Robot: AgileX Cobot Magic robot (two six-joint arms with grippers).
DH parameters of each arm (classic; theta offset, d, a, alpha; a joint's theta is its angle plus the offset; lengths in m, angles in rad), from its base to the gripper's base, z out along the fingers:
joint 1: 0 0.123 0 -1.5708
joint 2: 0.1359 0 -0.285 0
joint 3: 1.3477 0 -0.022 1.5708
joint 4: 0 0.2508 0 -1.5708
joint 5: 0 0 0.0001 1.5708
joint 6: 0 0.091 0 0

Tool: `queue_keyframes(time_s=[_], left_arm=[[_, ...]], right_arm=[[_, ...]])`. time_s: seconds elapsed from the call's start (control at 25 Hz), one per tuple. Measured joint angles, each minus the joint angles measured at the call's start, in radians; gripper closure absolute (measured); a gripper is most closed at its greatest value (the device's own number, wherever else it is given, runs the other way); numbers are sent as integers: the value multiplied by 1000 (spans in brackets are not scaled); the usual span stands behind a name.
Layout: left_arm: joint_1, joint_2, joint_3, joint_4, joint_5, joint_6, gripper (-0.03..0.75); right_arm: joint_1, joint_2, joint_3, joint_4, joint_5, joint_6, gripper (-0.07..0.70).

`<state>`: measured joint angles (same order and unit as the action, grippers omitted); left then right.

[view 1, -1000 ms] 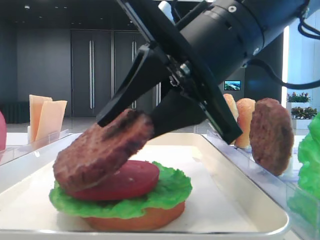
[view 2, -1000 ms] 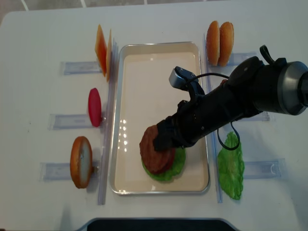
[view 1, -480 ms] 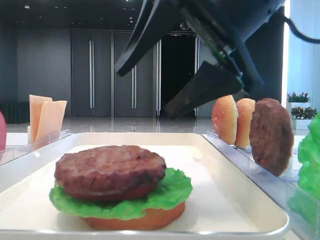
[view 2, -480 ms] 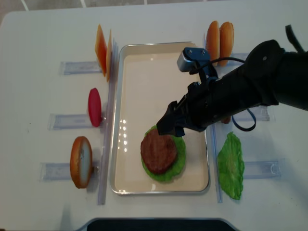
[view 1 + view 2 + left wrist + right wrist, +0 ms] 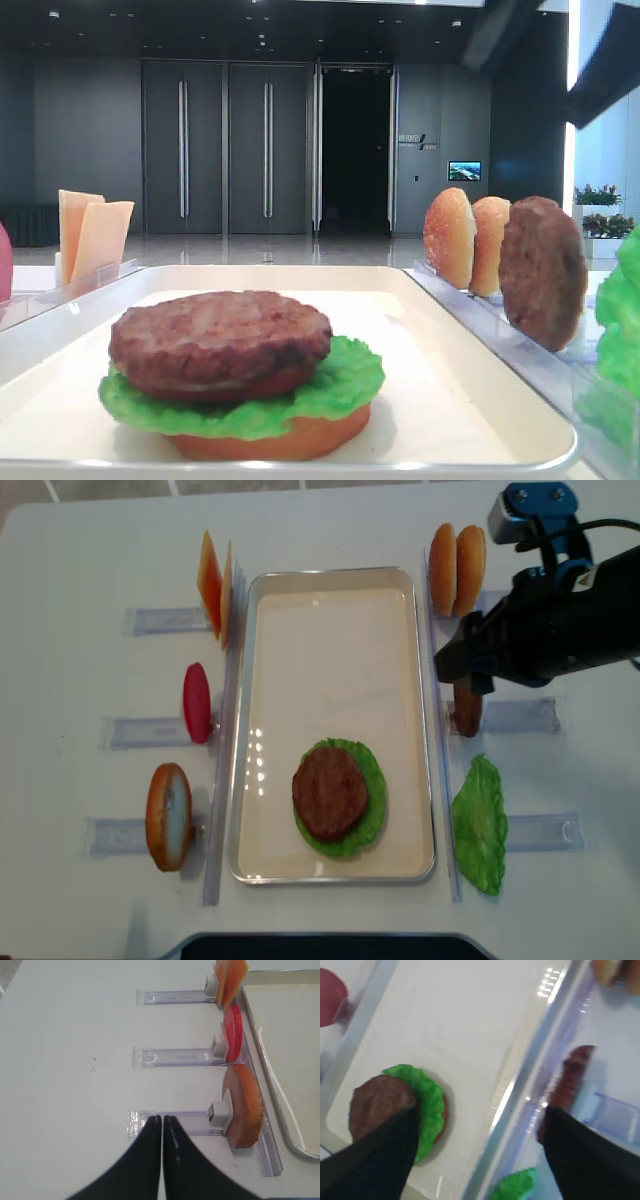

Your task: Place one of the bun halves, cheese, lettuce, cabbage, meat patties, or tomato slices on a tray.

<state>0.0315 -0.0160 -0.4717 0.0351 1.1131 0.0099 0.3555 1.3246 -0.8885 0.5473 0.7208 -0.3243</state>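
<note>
Withdrawn from over the tray (image 5: 250,730), the right arm now hangs above the racks at its right rim, right fingers (image 5: 480,1152) spread and empty. Centre-front on the tray lies the released meat patty (image 5: 328,793), flat atop the tomato slice, left of those fingers. Left fingers (image 5: 162,1127) are clenched, empty, above the tabletop (image 5: 65,1060).

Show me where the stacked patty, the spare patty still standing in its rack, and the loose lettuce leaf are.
stacked patty (image 5: 329,793): overhead view, middle of its top face.
spare patty (image 5: 541,270): low side view, centre of its upright face.
loose lettuce leaf (image 5: 480,825): overhead view, middle of the leaf.
</note>
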Motion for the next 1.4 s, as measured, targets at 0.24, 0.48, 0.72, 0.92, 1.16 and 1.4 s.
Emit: queue_keyframes(time_s=[0.24, 0.48, 0.72, 0.92, 1.16, 1.4], left_arm=[[0, 0, 0, 0, 0, 0, 715], [0, 0, 0, 0, 0, 0, 715], [0, 0, 0, 0, 0, 0, 715], [0, 0, 0, 0, 0, 0, 715], [0, 0, 0, 0, 0, 0, 715], [0, 0, 0, 0, 0, 0, 715]], right_arm=[[-213, -91, 0, -215, 143, 158, 103], [-407, -145, 0, -379, 255, 210, 103], [-436, -179, 0, -502, 352, 263, 103], [-436, -273, 32, -507, 391, 281, 103], [-436, -511, 198, -507, 391, 283, 103], [-436, -775, 333, -508, 402, 283, 103]])
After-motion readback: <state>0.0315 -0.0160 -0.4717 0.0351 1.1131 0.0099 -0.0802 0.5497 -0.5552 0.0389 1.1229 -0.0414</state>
